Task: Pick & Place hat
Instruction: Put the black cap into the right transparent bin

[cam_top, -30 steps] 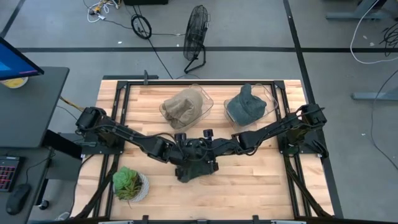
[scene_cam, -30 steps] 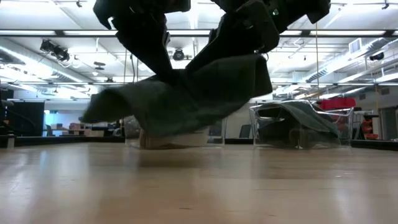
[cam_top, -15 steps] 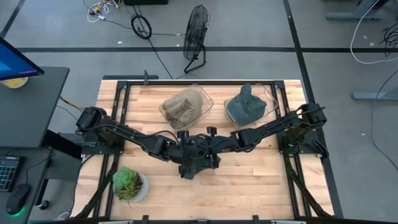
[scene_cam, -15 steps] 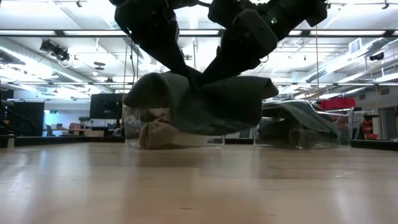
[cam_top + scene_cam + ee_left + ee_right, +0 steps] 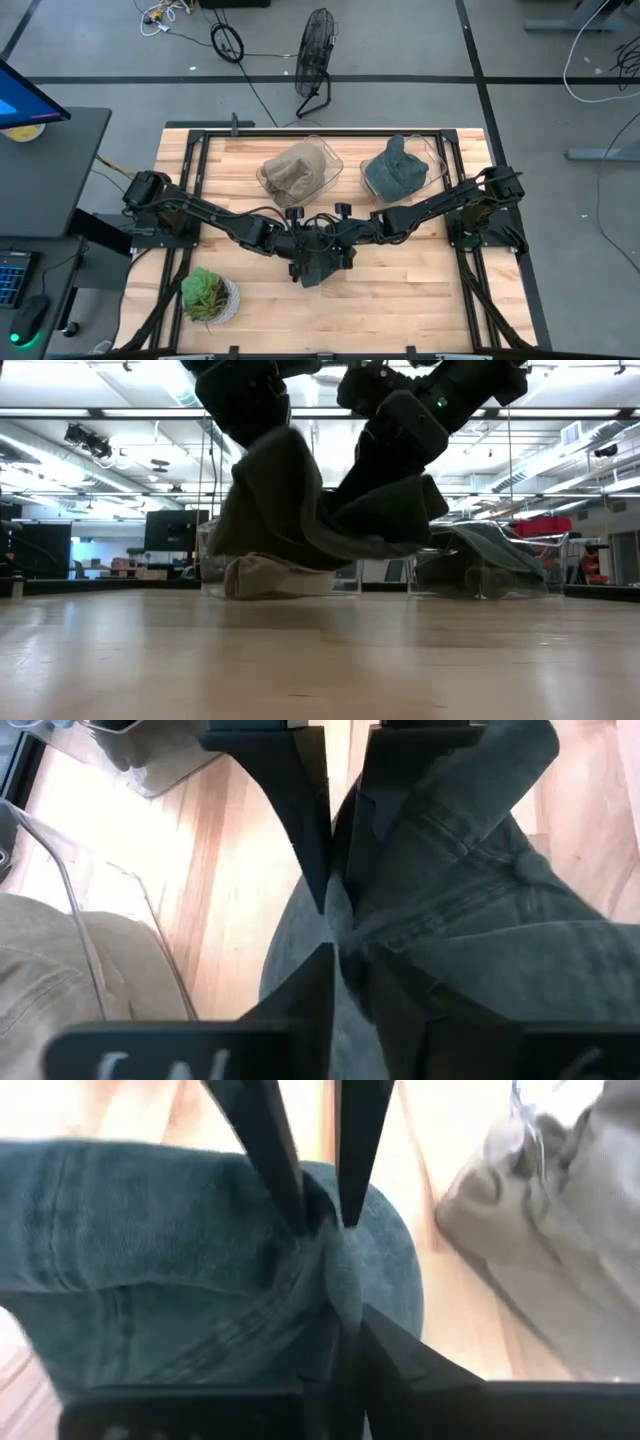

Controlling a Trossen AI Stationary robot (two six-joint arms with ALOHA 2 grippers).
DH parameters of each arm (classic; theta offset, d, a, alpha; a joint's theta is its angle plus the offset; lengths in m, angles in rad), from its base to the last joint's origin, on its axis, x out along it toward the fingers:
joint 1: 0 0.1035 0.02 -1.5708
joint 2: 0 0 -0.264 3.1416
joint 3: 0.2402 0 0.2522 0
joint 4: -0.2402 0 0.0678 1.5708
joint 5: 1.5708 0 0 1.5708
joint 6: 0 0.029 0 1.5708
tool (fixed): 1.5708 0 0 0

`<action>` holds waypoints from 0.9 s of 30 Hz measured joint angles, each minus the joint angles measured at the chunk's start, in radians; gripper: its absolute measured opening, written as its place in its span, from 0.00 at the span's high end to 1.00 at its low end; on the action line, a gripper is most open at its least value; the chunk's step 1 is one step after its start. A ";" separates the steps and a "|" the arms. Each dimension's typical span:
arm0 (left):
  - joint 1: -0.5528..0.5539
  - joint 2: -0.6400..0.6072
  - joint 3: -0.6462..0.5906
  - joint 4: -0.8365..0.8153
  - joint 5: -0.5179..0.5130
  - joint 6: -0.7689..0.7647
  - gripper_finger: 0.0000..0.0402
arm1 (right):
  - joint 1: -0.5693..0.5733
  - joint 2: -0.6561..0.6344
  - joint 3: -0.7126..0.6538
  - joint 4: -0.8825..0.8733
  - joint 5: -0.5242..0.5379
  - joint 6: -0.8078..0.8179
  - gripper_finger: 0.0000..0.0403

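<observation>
Dark green fabric hat [image 5: 318, 262] off pale wooden table [image 5: 420, 290], left hand [image 5: 335, 910] opening and right hand [image 5: 318, 1215] clamping it. Pick done; placing left.

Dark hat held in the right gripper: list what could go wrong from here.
1. The dark hat hangs bunched above the table, the right gripper pinching only a fold, the left gripper opening. A fold could slip free.
2. Both arms meet at the table's middle, so pulling apart could strain the cloth.
3. The tan hat's bin and the grey hat's bin sit close behind; the drooping cloth might snag one.
</observation>
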 joint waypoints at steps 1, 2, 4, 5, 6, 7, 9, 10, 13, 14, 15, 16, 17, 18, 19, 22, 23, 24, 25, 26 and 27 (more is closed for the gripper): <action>0.001 0.000 0.000 -0.001 -0.001 0.000 0.81 | 0.000 0.000 0.000 -0.012 0.000 0.019 0.91; 0.002 0.000 0.000 -0.001 -0.002 0.000 0.78 | 0.000 0.000 0.000 -0.028 0.000 0.038 0.91; 0.003 0.000 0.000 -0.003 -0.004 0.005 0.73 | 0.005 0.000 0.000 -0.077 -0.001 0.090 0.93; 0.003 0.000 0.000 -0.004 -0.011 0.011 0.70 | 0.009 0.000 0.000 -0.101 -0.001 0.113 0.94; 0.003 0.000 0.000 -0.004 -0.023 0.023 0.68 | 0.014 -0.002 0.000 -0.124 -0.001 0.130 0.96; 0.003 0.000 0.000 -0.004 -0.041 0.035 0.65 | 0.020 -0.008 0.000 -0.152 -0.001 0.144 0.97; 0.003 0.000 0.000 -0.003 -0.098 0.066 0.60 | 0.035 -0.028 0.000 -0.203 0.037 0.174 0.98; 0.003 0.000 0.000 -0.002 -0.137 0.075 0.58 | 0.042 -0.046 0.000 -0.236 0.070 0.189 0.98; 0.012 0.000 0.002 0.000 -0.244 0.071 0.54 | 0.062 -0.119 0.000 -0.356 0.167 0.243 0.96; 0.018 0.000 0.002 -0.001 -0.266 0.058 0.53 | 0.069 -0.148 0.000 -0.403 0.203 0.267 0.96; 0.026 0.000 0.002 -0.001 -0.276 0.049 0.53 | 0.075 -0.180 0.000 -0.455 0.244 0.294 0.96; 0.034 0.000 0.002 0.000 -0.279 0.048 0.53 | 0.080 -0.212 0.000 -0.503 0.284 0.320 0.96; 0.041 0.000 0.002 0.000 -0.279 0.048 0.53 | 0.086 -0.246 0.000 -0.551 0.321 0.345 0.96; 0.049 0.000 0.002 0.000 -0.279 0.051 0.53 | 0.090 -0.281 0.000 -0.603 0.361 0.373 0.97; 0.056 0.000 0.002 0.000 -0.279 0.056 0.53 | 0.094 -0.315 0.000 -0.645 0.397 0.397 0.97; 0.077 0.000 0.002 0.000 -0.279 0.060 0.53 | 0.097 -0.417 0.000 -0.746 0.489 0.438 0.97; 0.083 0.000 0.002 0.000 -0.279 0.061 0.53 | 0.097 -0.449 0.000 -0.773 0.524 0.443 0.96; 0.088 0.000 0.002 -0.001 -0.279 0.061 0.53 | 0.097 -0.480 0.000 -0.793 0.564 0.449 0.96; 0.093 0.000 0.002 -0.001 -0.279 0.062 0.53 | 0.095 -0.510 0.000 -0.812 0.606 0.452 0.96; 0.098 0.000 0.002 -0.001 -0.279 0.064 0.53 | 0.092 -0.538 0.000 -0.832 0.652 0.454 0.96; 0.102 0.000 0.002 -0.001 -0.279 0.065 0.53 | 0.088 -0.563 0.000 -0.852 0.705 0.457 0.96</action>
